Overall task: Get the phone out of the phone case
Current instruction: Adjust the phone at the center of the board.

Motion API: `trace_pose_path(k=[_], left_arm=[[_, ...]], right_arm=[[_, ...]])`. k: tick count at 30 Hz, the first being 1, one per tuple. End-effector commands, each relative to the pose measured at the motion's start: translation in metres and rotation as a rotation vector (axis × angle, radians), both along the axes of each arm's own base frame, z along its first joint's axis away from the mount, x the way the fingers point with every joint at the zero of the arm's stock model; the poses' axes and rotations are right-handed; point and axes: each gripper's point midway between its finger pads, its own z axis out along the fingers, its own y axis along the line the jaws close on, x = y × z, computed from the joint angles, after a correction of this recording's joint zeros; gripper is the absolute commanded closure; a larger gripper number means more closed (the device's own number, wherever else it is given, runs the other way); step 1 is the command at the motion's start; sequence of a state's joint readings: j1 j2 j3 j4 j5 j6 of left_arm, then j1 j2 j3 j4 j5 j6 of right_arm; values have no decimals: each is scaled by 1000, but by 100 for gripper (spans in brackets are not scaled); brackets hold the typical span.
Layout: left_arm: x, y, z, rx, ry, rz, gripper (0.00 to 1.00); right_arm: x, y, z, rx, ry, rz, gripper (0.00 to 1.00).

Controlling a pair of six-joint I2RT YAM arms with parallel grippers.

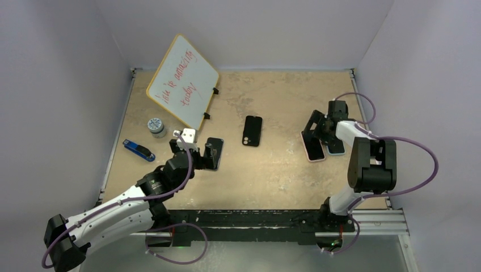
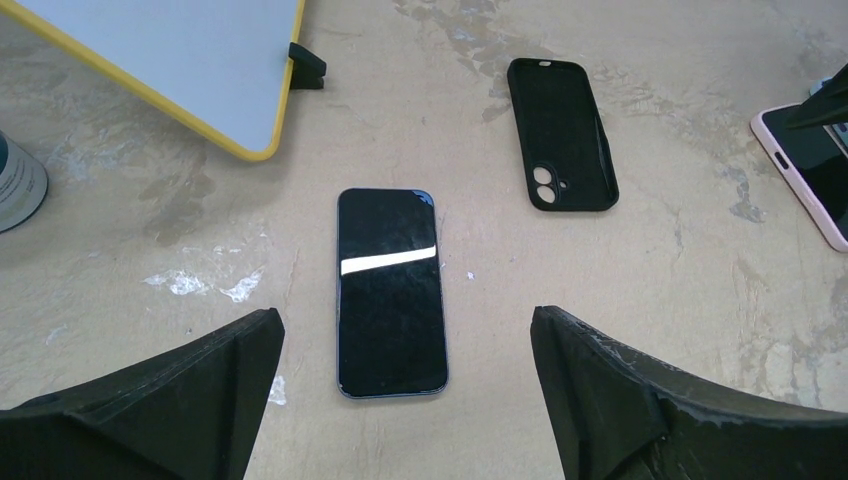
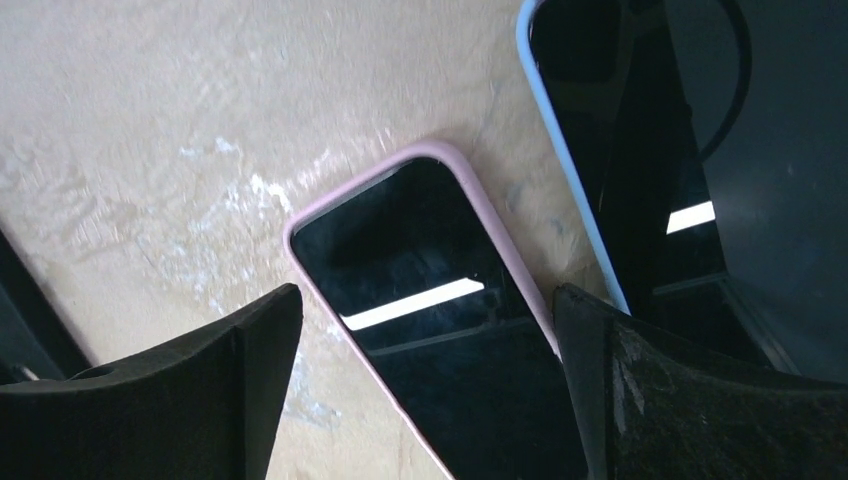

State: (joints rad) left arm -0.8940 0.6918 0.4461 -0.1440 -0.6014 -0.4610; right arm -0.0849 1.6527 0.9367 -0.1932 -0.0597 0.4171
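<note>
A bare dark phone (image 2: 391, 292) lies screen up on the table, just ahead of my left gripper (image 2: 408, 400), which is open with nothing between its fingers. Beyond it to the right lies an empty black phone case (image 2: 560, 133), inside up. In the top view the left gripper (image 1: 201, 154) hangs over the near end of this phone (image 1: 216, 148), left of the black case (image 1: 252, 131). My right gripper (image 3: 430, 400) is open, its fingers straddling a phone in a pink case (image 3: 440, 310). A phone in a blue case (image 3: 620, 150) lies beside that one.
A yellow-framed whiteboard (image 1: 182, 80) stands tilted at the back left. A small jar (image 1: 156, 126) and a blue stapler-like object (image 1: 138, 149) sit left of the left gripper. White walls enclose the table on three sides.
</note>
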Motion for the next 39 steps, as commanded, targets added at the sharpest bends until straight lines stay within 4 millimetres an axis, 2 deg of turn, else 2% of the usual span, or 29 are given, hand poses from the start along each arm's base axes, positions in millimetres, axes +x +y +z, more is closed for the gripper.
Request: trace_pose_path(k=[1, 6, 7, 10, 16, 20, 28, 32, 34, 39], left_arm=[[2, -4, 7, -26, -23, -7, 0], [3, -4, 8, -30, -24, -6, 0], [2, -4, 7, -28, -23, -5, 0], [3, -4, 7, -26, -23, -5, 0], [3, -2, 6, -21, -22, 3, 0], [3, -3, 6, -20, -19, 0, 0], [3, -3, 5, -16, -15, 2, 0], [3, -2, 5, -17, -15, 3, 0], [3, -2, 6, -19, -16, 2, 0], [3, -3, 5, -18, -13, 1, 0]], right_arm=[[-27, 12, 7, 32, 45, 30, 3], [-44, 34, 8, 52, 72, 86, 1], [-47, 45, 8, 34, 79, 120, 1], [-52, 52, 4, -63, 106, 152, 1], [-53, 46, 2, -155, 126, 122, 2], [-50, 40, 4, -199, 125, 40, 2], [-26, 66, 21, -127, 16, -94, 1], [-18, 62, 28, -136, -21, -177, 1], [-17, 55, 27, -168, -15, -218, 1], [-20, 51, 13, -204, 44, -237, 1]])
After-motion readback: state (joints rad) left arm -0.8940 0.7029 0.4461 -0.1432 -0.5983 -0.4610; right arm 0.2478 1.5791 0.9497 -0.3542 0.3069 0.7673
